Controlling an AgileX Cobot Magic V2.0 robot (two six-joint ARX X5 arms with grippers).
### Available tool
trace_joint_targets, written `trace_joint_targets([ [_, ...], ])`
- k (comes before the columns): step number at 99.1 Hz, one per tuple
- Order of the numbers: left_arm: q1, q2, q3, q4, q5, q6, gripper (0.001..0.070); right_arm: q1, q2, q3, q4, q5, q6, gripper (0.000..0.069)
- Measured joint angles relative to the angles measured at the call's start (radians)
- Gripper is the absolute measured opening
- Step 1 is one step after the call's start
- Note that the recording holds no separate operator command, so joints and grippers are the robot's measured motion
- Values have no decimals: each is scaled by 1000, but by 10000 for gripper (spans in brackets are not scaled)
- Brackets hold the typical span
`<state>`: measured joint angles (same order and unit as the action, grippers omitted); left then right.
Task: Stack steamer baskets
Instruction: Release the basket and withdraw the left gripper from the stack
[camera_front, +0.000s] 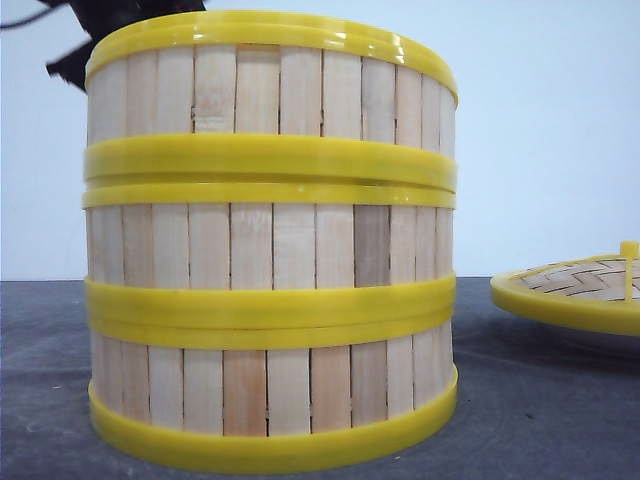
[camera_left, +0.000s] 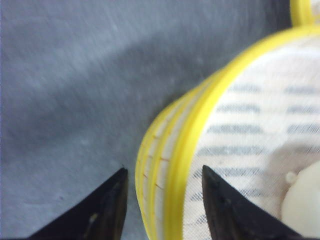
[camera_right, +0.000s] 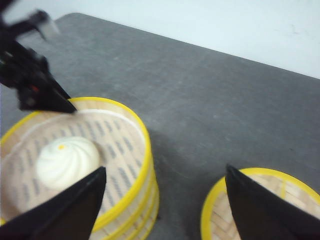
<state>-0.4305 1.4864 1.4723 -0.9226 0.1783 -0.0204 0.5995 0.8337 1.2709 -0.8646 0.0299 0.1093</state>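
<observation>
The three baskets (camera_front: 270, 240) stood stacked in one column on the desk (camera_front: 40, 400), close to the front camera and left of centre, their yellow rings meeting in two thick bands. The desk was dark grey with a faint, scuffed grain, and behind its far edge rose a plain pale wall (camera_front: 550, 130) with nothing on it. To the right of the stack, apart from it, lay the lid (camera_front: 580, 290), flat, woven, yellow-rimmed, its knob upright.

Inside the top basket (camera_right: 75, 150) sat a white bun (camera_right: 65, 160) on the slatted floor.

My left gripper (camera_left: 162, 197) was spread wide and straddled the rim of the top basket, one finger (camera_left: 100, 215) outside the wall over the desk, the other over the floor inside; whether either touched the rim I could not tell. In the front view only a dark piece of that arm (camera_front: 100, 30) showed behind the stack's upper left.

My right gripper (camera_right: 162, 205) was also wide apart and held nothing, hanging above the bare desk between the stack and the lid (camera_right: 260, 205).
</observation>
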Motion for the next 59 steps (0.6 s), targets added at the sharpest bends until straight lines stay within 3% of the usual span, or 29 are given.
trace_joint_targets([
  [27,16,-306,0,154,-21,-26,275,-3,39,2,-75,77,12,475],
  [49,16,-494,-4,135,-27,-32,275,-55,127,2,-114,104,26,475],
  [59,16,-578,-41,134,-62,-33,275,-107,171,2,-114,105,26,475],
])
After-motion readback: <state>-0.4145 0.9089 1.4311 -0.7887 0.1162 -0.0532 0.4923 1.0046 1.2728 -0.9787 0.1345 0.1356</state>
